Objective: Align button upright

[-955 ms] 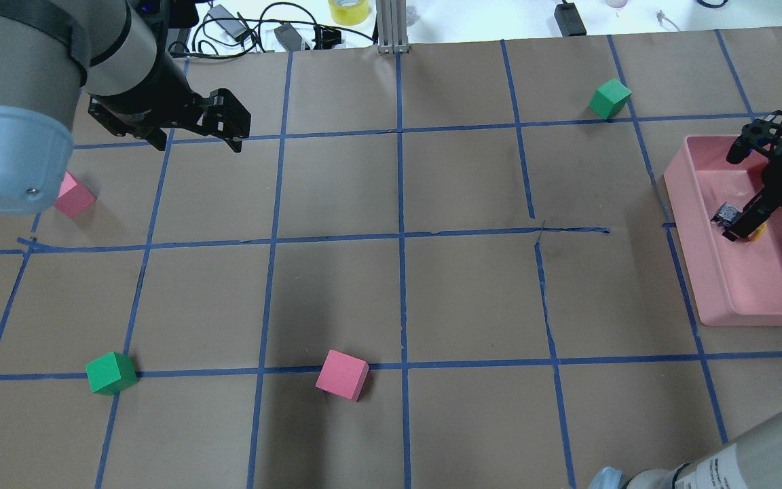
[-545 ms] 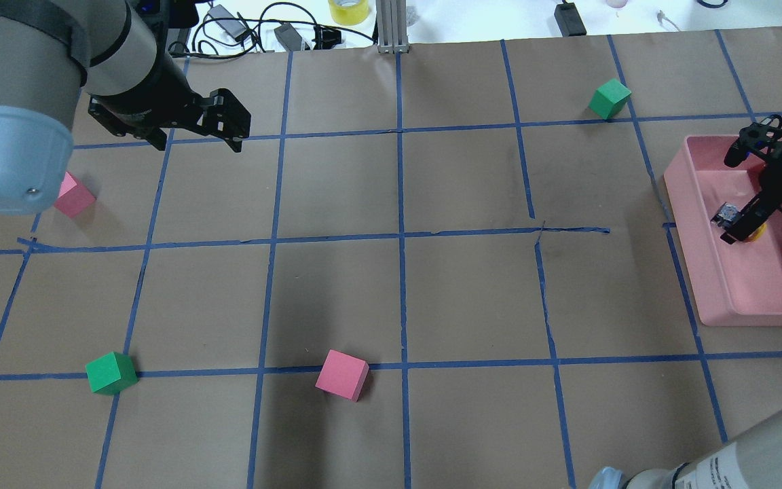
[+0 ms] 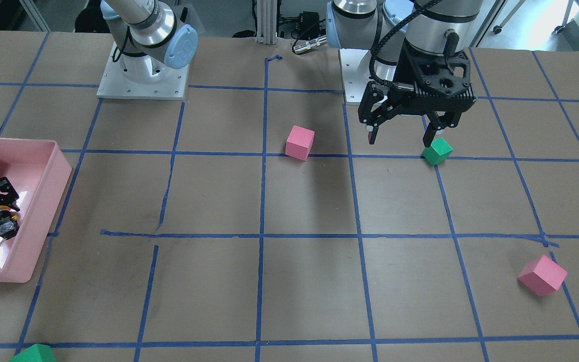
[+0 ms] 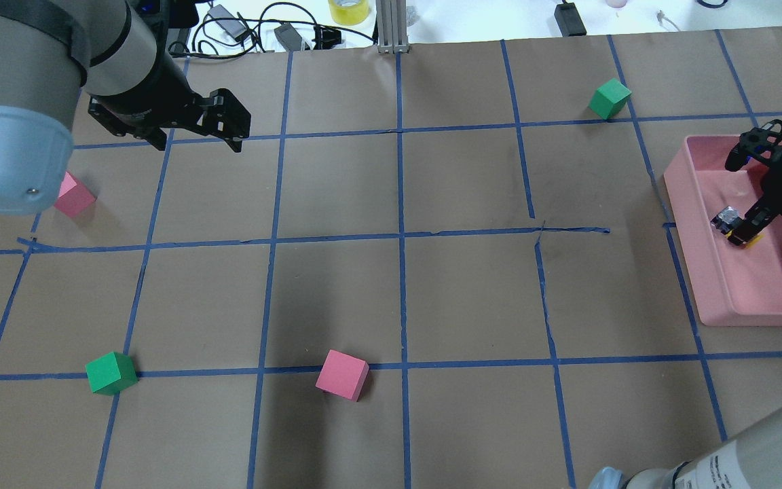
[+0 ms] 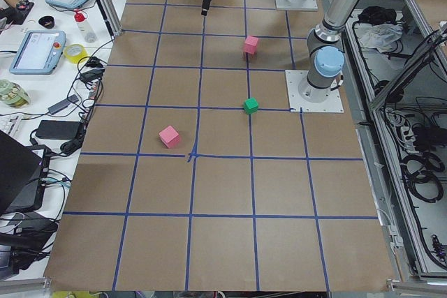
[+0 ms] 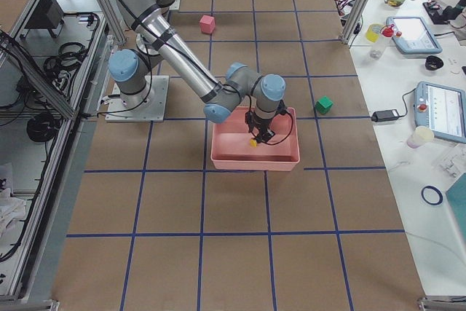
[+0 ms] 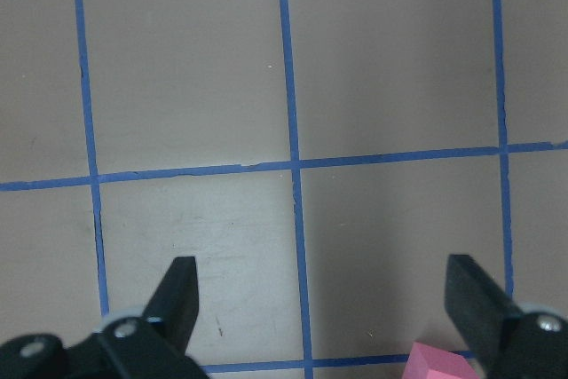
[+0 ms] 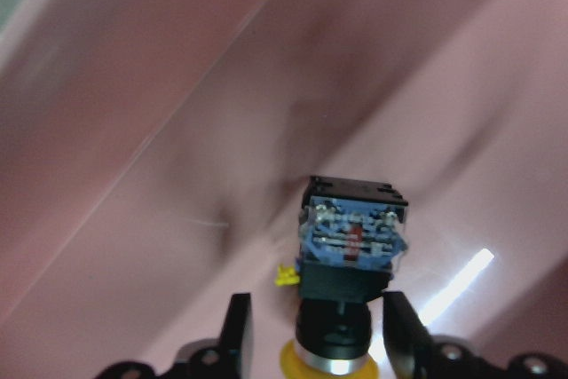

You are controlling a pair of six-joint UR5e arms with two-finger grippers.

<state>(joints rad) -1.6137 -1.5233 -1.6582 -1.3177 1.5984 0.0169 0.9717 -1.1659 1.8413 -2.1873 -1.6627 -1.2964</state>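
Observation:
The button is tilted inside the pink tray at the table's right edge. Its silvery base points toward the tray's left wall, and the yellow cap sits low by the fingers. My right gripper reaches down into the tray and is closing on the button. In the right wrist view the button stands out beyond the two fingers, base away from the camera. The front-facing view has the button at the left edge. My left gripper hangs open above the far left, holding nothing.
Two green cubes and two pink cubes lie scattered on the brown paper with its blue tape grid. In the left wrist view a pink cube peeks in below the open fingers. Cables lie past the far edge.
The right wrist has swung a little down and to the left while the fingertips stayed low in the tray, and the button shifted slightly. The left arm has not moved.

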